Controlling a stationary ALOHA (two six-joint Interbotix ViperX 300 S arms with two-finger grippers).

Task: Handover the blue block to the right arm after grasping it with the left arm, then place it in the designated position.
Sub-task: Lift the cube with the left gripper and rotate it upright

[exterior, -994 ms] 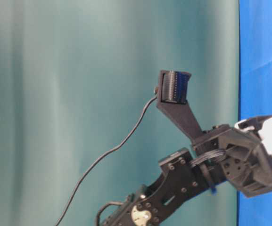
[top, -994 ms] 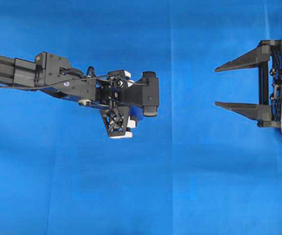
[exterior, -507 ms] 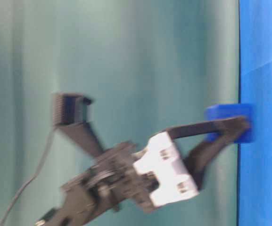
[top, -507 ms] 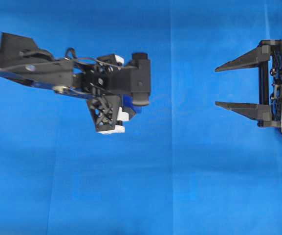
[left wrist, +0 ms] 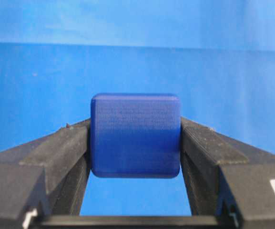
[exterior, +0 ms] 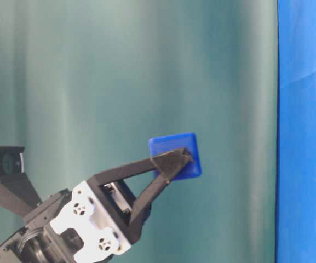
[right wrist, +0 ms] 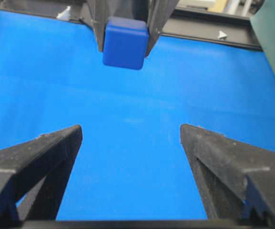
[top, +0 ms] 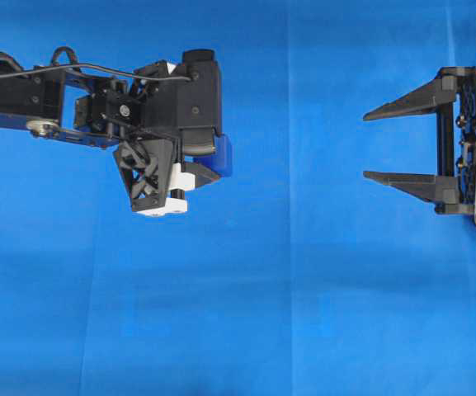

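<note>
Left pincer is clamped on the block, one finger pressed to each side face, the cube sitting right at the fingertips with only a small part of its body standing proud of them. In the table-level view the block hangs clear of the blue tabletop, so the grasp and lift look done. From above, the block peeks out just beyond the left arm and its wrist camera.

Right pincer waits well apart on the far side, fingers spread wide and empty, pointed toward the block (its own camera sees the block straight ahead, between and beyond its fingers).

Left to do, by my reading: bring the two together, pass the block over, release, then set it down. No marked spot is visible on the tabletop.
</note>
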